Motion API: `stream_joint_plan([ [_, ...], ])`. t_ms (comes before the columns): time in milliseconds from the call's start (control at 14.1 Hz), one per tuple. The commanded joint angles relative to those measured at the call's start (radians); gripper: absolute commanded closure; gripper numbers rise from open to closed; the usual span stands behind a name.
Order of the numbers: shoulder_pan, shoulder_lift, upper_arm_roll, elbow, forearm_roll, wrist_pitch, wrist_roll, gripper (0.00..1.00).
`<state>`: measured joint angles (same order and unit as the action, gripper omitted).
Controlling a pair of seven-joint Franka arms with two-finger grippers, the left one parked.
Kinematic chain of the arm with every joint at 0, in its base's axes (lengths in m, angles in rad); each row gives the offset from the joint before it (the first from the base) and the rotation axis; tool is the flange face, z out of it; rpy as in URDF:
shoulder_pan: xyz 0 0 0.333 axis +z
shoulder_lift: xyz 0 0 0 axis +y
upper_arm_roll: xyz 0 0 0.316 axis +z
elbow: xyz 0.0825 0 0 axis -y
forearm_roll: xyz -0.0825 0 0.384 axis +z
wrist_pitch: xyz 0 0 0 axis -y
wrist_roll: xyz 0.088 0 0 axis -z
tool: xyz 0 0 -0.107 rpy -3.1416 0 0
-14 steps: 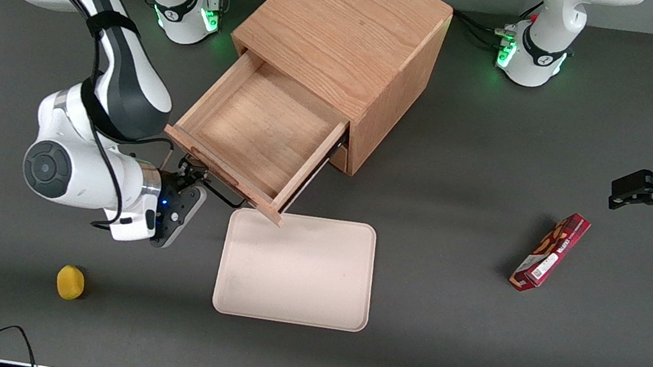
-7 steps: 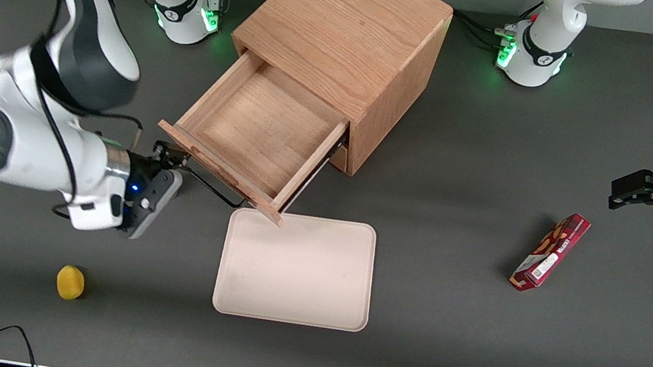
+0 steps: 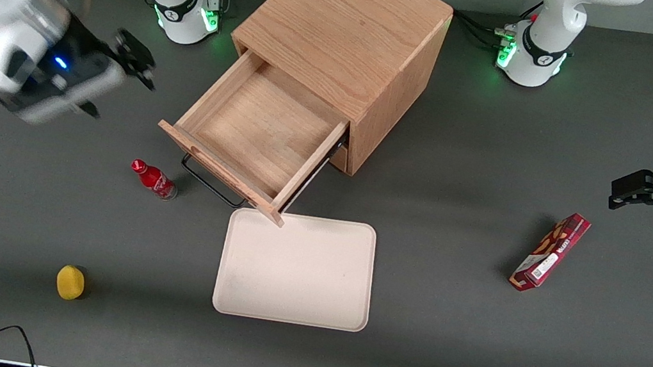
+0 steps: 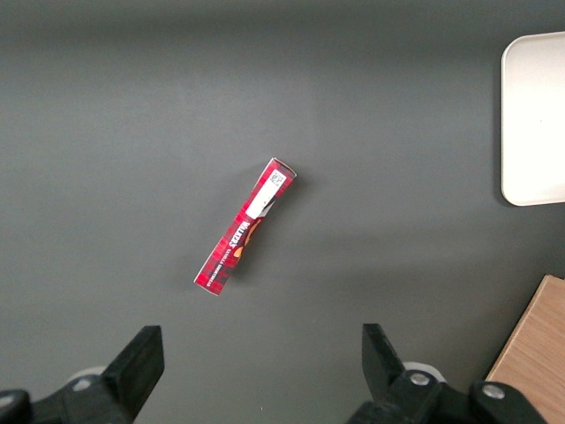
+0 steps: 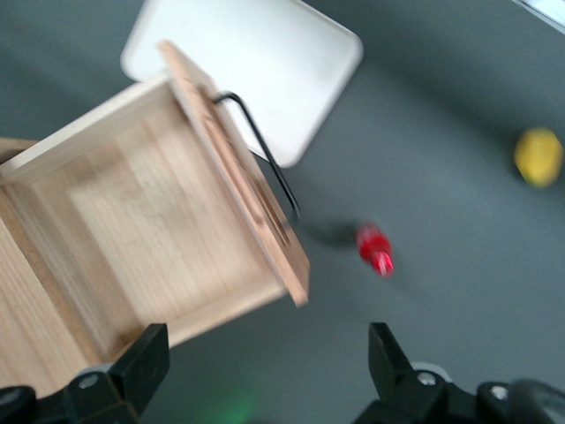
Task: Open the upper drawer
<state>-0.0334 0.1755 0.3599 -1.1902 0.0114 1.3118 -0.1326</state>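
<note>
The upper drawer [image 3: 257,128] of the oak cabinet [image 3: 350,25] stands pulled far out, its shallow light-wood tray empty. Its black bar handle [image 3: 211,182] runs along the front panel, on the side nearest the front camera. My gripper [image 3: 139,61] is open and holds nothing. It hangs above the table, well clear of the handle, toward the working arm's end. In the right wrist view the gripper [image 5: 262,371] has bare table between its spread fingers, with the upper drawer [image 5: 150,221] and handle [image 5: 265,163] apart from it.
A small red bottle [image 3: 153,179] stands on the table beside the handle. A cream tray [image 3: 296,267] lies in front of the drawer, nearer the camera. A yellow ball-like object [image 3: 70,282] sits near the front edge. A red snack box [image 3: 551,251] lies toward the parked arm's end.
My gripper has let go of the handle and swung up and away from the drawer, uncovering the red bottle. The drawer slid slightly farther out first and has since stayed still.
</note>
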Motion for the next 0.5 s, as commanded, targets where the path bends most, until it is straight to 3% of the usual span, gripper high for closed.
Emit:
stream_joint_plan([
  [0, -0.003, -0.059, -0.125, -0.043, -0.040, -0.043, 0.044, 0.00],
  [71, -0.002, -0.057, -0.180, -0.043, -0.077, -0.049, 0.038, 0.00],
  [284, -0.002, -0.051, -0.275, -0.061, -0.090, -0.057, 0.010, 0.00],
  [426, -0.003, -0.068, -0.288, -0.124, -0.064, -0.051, 0.053, 0.00],
])
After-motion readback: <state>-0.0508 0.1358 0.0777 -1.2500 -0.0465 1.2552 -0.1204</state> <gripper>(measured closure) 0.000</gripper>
